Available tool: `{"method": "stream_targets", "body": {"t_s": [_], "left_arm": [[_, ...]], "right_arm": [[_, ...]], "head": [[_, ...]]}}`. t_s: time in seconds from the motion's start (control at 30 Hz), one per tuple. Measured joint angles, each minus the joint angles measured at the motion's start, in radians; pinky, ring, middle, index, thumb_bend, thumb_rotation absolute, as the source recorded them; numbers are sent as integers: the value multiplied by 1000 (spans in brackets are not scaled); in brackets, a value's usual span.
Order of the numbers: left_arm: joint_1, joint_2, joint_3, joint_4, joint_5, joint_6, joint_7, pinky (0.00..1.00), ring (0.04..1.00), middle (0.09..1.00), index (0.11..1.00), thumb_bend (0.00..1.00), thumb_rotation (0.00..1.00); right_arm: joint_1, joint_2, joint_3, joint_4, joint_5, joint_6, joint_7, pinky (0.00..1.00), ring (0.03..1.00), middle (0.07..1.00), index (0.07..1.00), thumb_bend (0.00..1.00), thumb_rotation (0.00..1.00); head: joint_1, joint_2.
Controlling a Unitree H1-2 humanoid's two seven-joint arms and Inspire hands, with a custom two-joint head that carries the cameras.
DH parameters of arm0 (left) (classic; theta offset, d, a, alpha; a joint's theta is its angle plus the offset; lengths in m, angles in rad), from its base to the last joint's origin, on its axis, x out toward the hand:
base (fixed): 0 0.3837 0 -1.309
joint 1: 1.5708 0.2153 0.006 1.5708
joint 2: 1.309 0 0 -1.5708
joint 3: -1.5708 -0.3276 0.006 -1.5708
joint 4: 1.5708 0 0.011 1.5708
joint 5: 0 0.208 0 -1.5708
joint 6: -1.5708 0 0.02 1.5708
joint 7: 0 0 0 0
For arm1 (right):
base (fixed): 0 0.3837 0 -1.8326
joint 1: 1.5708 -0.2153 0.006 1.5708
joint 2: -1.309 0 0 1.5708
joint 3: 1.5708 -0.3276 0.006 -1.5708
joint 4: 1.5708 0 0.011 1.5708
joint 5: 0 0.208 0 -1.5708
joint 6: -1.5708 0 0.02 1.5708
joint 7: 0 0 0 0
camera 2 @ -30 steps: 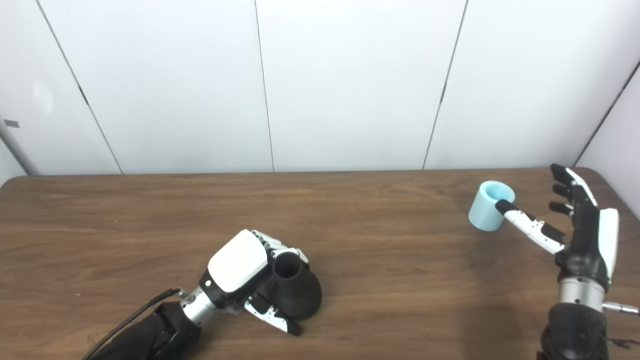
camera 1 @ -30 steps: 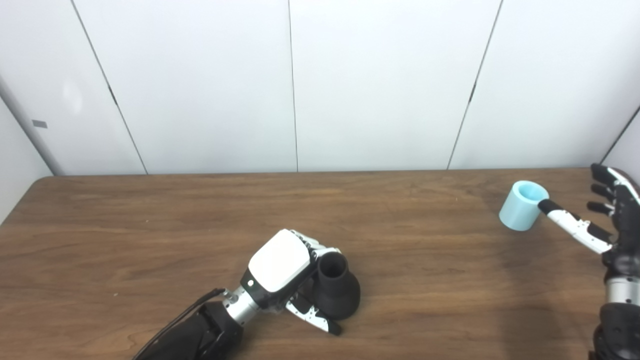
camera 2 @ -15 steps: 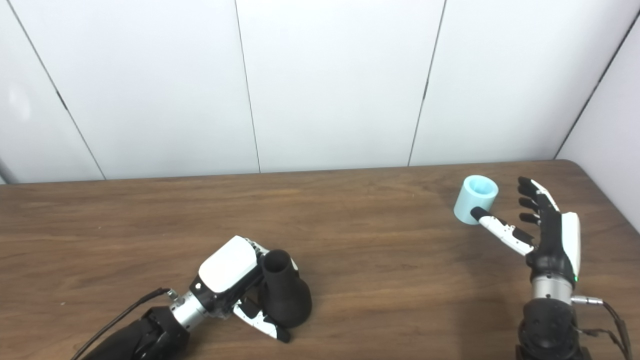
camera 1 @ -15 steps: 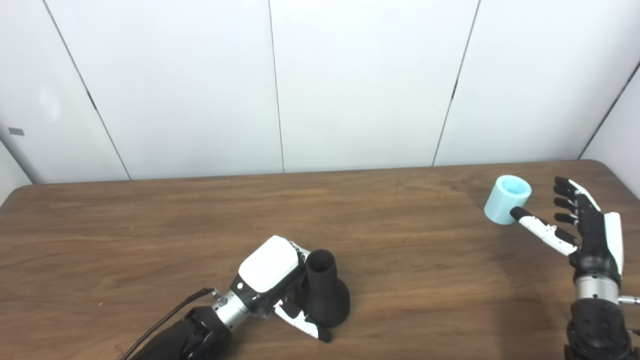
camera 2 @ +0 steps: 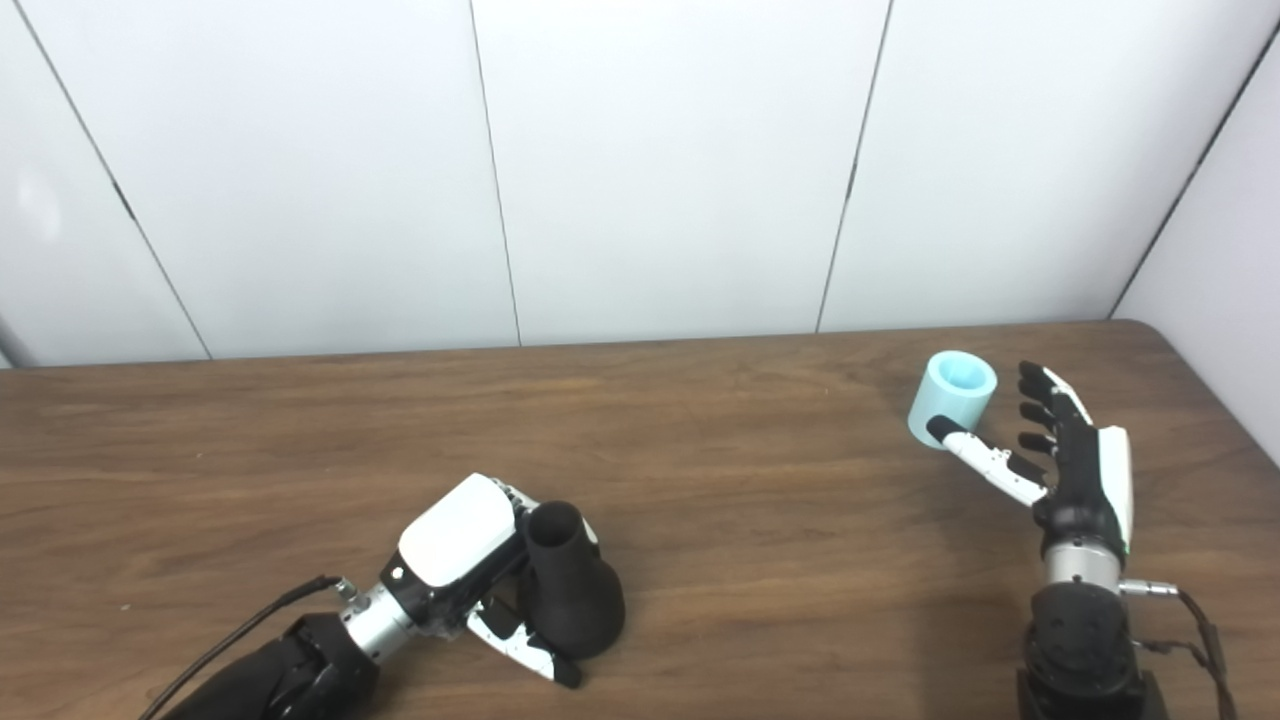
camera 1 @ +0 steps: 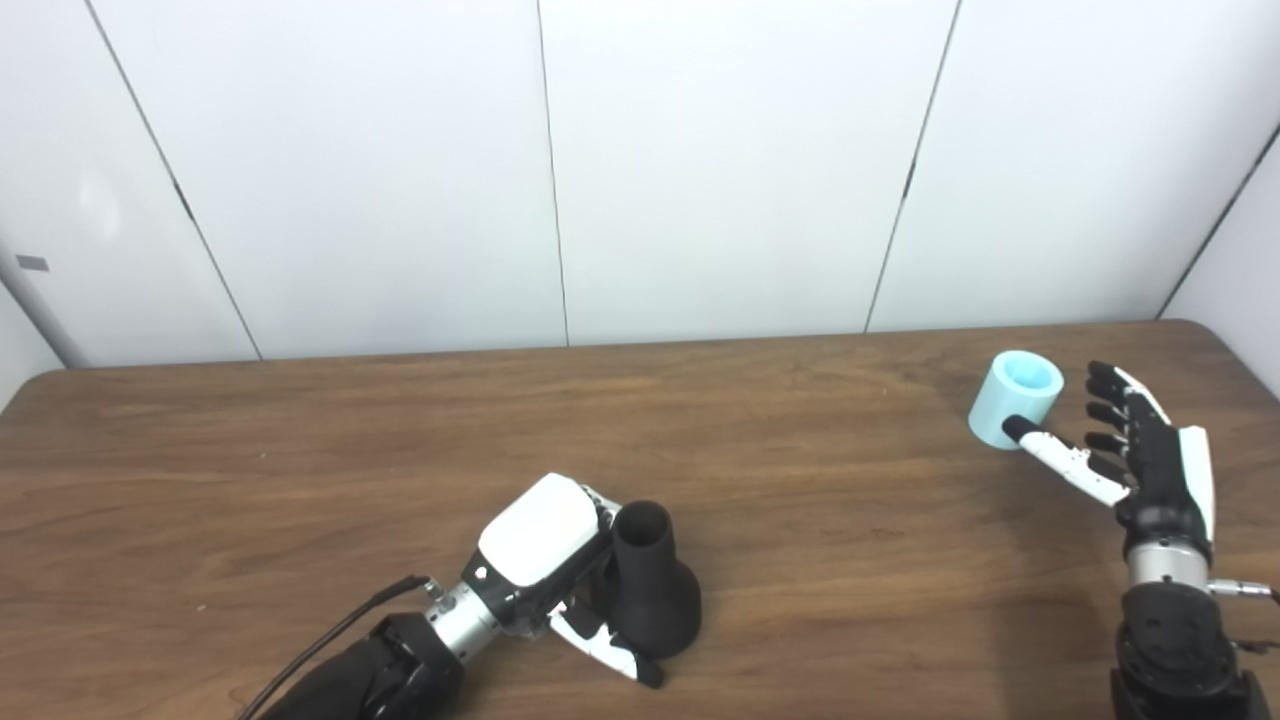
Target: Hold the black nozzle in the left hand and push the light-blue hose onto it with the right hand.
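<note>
1. Left eye view — our left hand [camera 1: 540,548] is wrapped around the wide lower body of the black nozzle [camera 1: 650,590], its fingers [camera 1: 600,500] clamped on the far side and the thumb low in front. The nozzle stands on its flared base on the worktop [camera 1: 300,440], mouth upward, near the front edge.
2. Same view — the light-blue hose [camera 1: 1015,398], a short stub, stands upright near the far right corner, well apart from the nozzle. Our right hand [camera 1: 1150,465] is beside it with the fingers spread and holding nothing; the thumb tip appears to touch the hose's lower wall.
3. Right eye view — same layout: left hand [camera 2: 455,550] closed on the nozzle [camera 2: 570,595], right hand [camera 2: 1075,460] splayed just right of the hose [camera 2: 950,395].
4. Step in hand, as we judge it — nozzle secured, hose pickup not yet made.
5. Next move calls for closing the right fingers around the hose wall without tipping it, then carrying it across and lining its bore up with the nozzle mouth.
</note>
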Motion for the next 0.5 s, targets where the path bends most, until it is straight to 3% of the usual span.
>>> {"method": "stream_targets", "body": {"t_s": [0.03, 0.17, 0.2, 0.27, 0.3, 0.37, 0.4, 0.43, 0.5], "left_arm": [[-1, 0, -2, 0, 0, 0, 2, 100, 154, 471, 482, 525, 0], [-2, 4, -8, 0, 2, 0, 13, 101, 154, 471, 482, 525, 0], [-2, 4, -9, 0, 2, 0, 15, 106, 158, 471, 482, 524, 0], [-2, 5, -10, 0, 3, 0, 17, 113, 163, 471, 483, 524, 0], [-2, 6, -10, 0, 3, 0, 17, 112, 163, 471, 483, 524, 0], [-2, 6, -10, -1, 3, 0, 18, 111, 164, 471, 483, 524, 0], [-2, 6, -10, -1, 4, 0, 18, 111, 166, 471, 483, 524, 0], [-2, 6, -10, -2, 4, 0, 18, 111, 165, 471, 483, 524, 0], [-1, 7, -10, -2, 4, 0, 18, 110, 165, 471, 483, 524, 0]], "right_arm": [[0, -3, 5, 3, -3, 0, 0, 583, 710, 745, 831, 1000, 497], [-15, -15, 15, 34, -13, 0, -2, 490, 626, 669, 830, 1000, 508], [-19, -18, 15, 44, -13, 0, -4, 389, 513, 563, 830, 1000, 488], [-32, -20, 15, 73, -13, 1, -7, 348, 473, 529, 830, 1000, 458], [-40, -21, 14, 88, -13, 2, -8, 302, 409, 465, 833, 1000, 444], [-59, -20, 13, 123, -1, 9, -9, 315, 437, 479, 840, 1000, 413], [-67, -20, 11, 136, 6, 12, -10, 448, 583, 618, 838, 1000, 405], [-78, -20, 6, 145, 13, 16, -11, 508, 644, 674, 836, 1000, 403], [-99, -20, 0, 174, 27, 17, -15, 463, 604, 642, 833, 1000, 399]], "head": [[0, 0], [-6, 0], [-12, -2], [-17, -2], [-21, -3], [-23, -3], [-26, -5], [-32, -6], [-37, -6]]}}
